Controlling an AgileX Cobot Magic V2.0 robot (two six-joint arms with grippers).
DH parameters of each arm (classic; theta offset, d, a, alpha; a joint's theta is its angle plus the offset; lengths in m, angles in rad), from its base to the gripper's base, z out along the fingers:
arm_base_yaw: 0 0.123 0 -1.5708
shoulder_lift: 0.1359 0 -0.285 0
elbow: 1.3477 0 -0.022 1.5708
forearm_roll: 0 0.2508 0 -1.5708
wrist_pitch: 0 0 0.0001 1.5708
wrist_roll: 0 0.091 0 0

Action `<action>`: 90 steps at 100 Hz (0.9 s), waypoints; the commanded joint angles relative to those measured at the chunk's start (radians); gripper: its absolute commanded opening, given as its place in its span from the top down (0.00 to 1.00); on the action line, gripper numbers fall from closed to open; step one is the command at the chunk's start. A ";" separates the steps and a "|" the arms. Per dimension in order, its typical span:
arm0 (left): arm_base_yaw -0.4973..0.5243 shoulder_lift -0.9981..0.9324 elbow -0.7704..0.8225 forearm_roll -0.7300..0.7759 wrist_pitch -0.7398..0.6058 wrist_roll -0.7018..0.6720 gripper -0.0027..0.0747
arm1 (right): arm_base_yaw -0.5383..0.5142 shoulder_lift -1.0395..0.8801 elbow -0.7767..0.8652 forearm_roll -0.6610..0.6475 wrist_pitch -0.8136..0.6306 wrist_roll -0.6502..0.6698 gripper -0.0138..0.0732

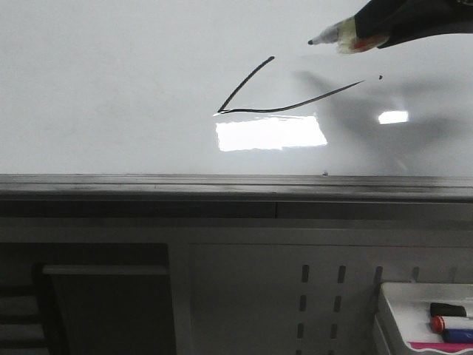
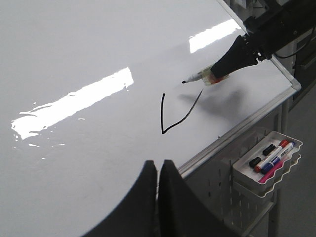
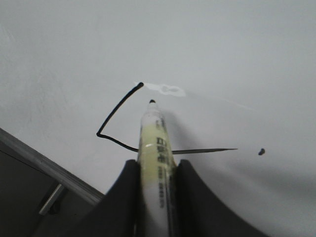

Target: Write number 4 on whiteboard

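Right gripper (image 3: 157,170) is clamped on a marker (image 3: 157,148), fingers (image 3: 126,182) pressed against the barrel on both sides, black tip pointing out ahead. In the front view the marker (image 1: 341,35) comes in from the top right corner, tilted, tip lifted just off the whiteboard (image 1: 111,89) with its shadow beneath. Can't see the arm itself there, only the dark gripper end (image 1: 414,22), cut off by the frame edge.

Left gripper (image 2: 158,197): fingers together with just a thin seam between them, holding nothing, hovering over the near part of the whiteboard (image 2: 74,49), well apart from the marks.

The number 4 (image 1: 273,96) is incomplete: slanted stroke plus long rising crossbar meeting at a sharp corner, just above the rectangular glare. No vertical line visible. A small black dot (image 1: 380,77) sits just beyond the crossbar's far end, near the marker tip.

Tray (image 2: 247,170) hangs on the perforated panel below the board's edge, holding spare markers (image 2: 271,155); front view cuts it off at the bottom right corner. Barrel print is unreadable.
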 commanded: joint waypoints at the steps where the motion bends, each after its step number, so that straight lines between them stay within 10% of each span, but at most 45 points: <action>1: 0.002 0.012 -0.022 -0.021 -0.076 -0.008 0.99 | -0.001 -0.004 -0.038 0.025 -0.004 -0.001 0.89; 90: 0.002 0.012 -0.021 -0.020 -0.092 -0.008 0.99 | 0.000 0.066 -0.038 0.005 0.016 0.021 0.89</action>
